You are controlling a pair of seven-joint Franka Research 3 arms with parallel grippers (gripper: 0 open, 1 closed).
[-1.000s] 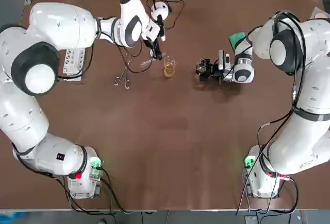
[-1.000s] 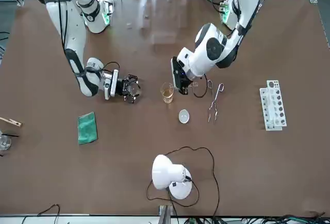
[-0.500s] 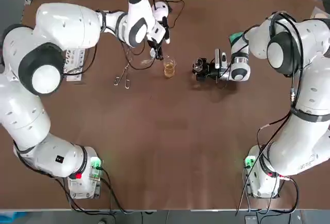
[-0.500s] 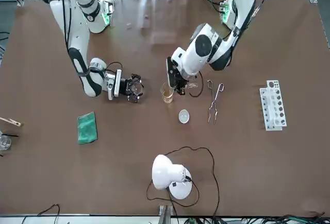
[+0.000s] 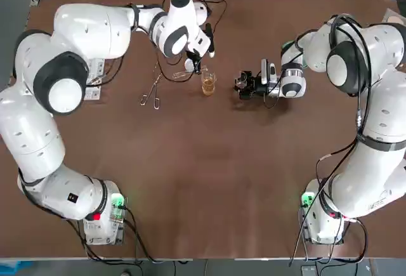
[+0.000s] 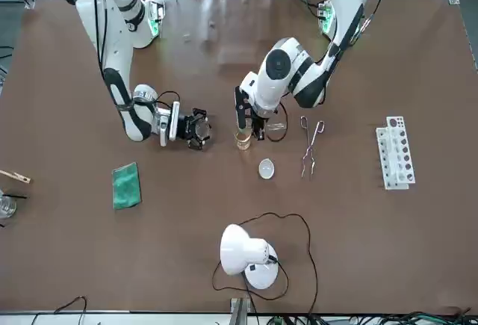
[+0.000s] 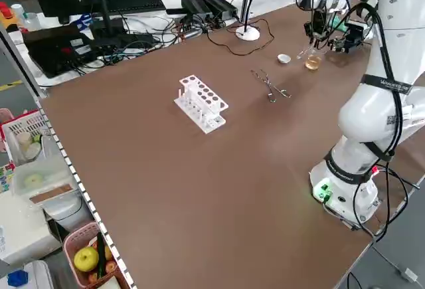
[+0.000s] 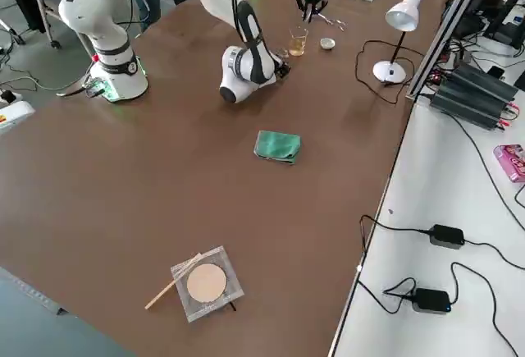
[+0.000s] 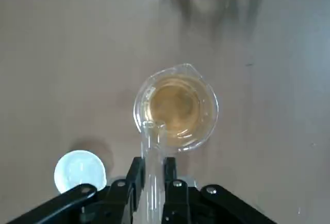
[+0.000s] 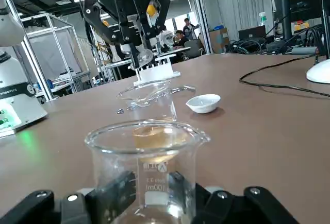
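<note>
L gripper pinches tube over beaker on table.
Tube mouth at beaker rim; I'd tip slow, mouth inside rim. R gripper, fingers spread, sits low just beside beaker, not touching: don't nudge it.

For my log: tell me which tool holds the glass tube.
The left tool, gripping the tube over the beaker; the right tool is open, low beside it.

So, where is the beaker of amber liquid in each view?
Top: beaker above centre.
Front: beaker just above centre.
Left side: beaker upper right.
Right side: beaker near top.
Left wrist: beaker under the glass tube.
Right wrist: beaker close, in the foreground.
Landmark: small white dish beside it, everywhere.
</note>
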